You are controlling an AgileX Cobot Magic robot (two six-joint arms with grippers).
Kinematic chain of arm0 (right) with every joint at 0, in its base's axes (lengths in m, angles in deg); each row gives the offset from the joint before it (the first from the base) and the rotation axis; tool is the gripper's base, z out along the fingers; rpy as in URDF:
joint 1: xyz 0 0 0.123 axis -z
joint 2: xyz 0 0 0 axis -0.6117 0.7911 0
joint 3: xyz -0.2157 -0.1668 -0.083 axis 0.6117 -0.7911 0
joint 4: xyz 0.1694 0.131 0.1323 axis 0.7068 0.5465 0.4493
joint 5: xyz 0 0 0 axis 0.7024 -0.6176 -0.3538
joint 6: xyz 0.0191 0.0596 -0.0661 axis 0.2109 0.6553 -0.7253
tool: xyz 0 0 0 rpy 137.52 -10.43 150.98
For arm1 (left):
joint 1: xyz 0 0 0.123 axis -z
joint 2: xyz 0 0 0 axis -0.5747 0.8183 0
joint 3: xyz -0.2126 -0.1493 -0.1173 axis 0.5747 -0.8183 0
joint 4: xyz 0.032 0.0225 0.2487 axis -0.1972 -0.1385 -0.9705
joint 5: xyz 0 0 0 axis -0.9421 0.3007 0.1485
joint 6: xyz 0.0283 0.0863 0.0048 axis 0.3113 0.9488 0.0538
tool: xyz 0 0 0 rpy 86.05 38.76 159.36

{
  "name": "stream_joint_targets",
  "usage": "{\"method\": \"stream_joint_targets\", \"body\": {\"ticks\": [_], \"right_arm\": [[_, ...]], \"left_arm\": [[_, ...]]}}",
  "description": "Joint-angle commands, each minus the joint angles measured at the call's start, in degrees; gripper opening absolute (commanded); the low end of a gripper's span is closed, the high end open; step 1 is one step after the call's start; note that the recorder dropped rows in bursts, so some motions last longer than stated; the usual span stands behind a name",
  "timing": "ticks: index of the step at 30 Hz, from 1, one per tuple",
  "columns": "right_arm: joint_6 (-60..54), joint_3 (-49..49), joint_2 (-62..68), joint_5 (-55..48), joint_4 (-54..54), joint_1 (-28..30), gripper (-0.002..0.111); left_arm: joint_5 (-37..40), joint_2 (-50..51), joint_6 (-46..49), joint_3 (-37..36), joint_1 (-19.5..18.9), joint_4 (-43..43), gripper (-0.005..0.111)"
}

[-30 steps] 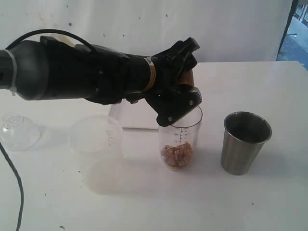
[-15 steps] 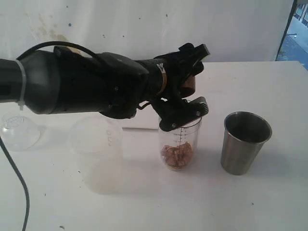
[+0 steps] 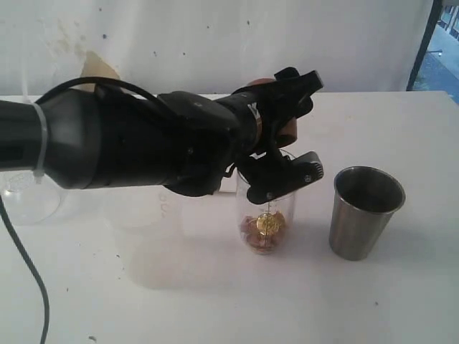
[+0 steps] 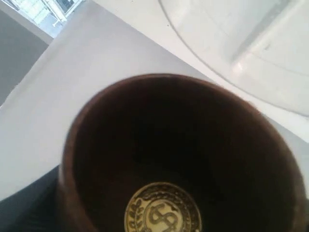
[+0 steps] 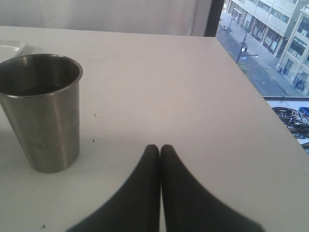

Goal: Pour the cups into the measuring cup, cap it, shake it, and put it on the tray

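My left gripper [image 3: 305, 125] is shut on the dark-brown wooden cup [image 3: 287, 127], held tipped just above the mouth of the clear measuring cup [image 3: 267, 215]. The measuring cup stands on the table with brown pieces and a gold coin [image 3: 269, 223] at its bottom. In the left wrist view the wooden cup [image 4: 96, 159] fills the picture, and a gold coin [image 4: 164, 212] lies inside it. The steel tumbler [image 3: 366, 211] stands upright to the right, apart from both. My right gripper [image 5: 160, 147] is shut and empty, low over the table beside the tumbler [image 5: 41, 111]. A corner of the white tray [image 5: 10, 48] shows behind the tumbler.
The black left arm [image 3: 129, 147] stretches across the left half of the scene and hides the top of the frosted tub [image 3: 143, 211]. A clear dome [image 3: 29, 201] lies at the far left. The table's right edge [image 5: 270, 106] drops off towards a window.
My left arm has shifted right and forward, turning the wooden cup further over the measuring cup. A gold coin now shows inside the measuring cup. The right gripper has not moved.
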Motion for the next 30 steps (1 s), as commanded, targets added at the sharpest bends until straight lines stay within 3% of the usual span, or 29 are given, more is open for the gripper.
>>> {"method": "stream_joint_targets", "body": {"ticks": [1, 7, 14, 18, 26, 30], "right_arm": [[-0.06, -0.25, -0.36, 0.34, -0.05, -0.12, 0.0], [-0.06, -0.25, -0.36, 0.34, -0.05, -0.12, 0.0], [-0.06, -0.25, -0.36, 0.34, -0.05, -0.12, 0.0], [-0.06, -0.25, -0.36, 0.34, -0.05, -0.12, 0.0], [-0.06, -0.25, -0.36, 0.34, -0.05, -0.12, 0.0], [-0.06, -0.25, -0.36, 0.34, -0.05, -0.12, 0.0]], "left_arm": [[1.77, -1.14, 0.86, -0.21, 0.34, 1.0, 0.0], [2.49, -1.14, 0.56, -0.21, 0.34, 1.56, 0.0], [-1.08, -1.19, -14.52, -0.21, 0.09, 3.25, 0.0], [-9.72, -2.3, -18.65, -0.21, -1.38, 4.27, 0.0], [-35.07, -7.27, -19.53, -0.21, -7.45, 13.52, 0.0], [-42.34, -8.27, -27.02, -0.21, -9.09, 13.54, 0.0]]}}
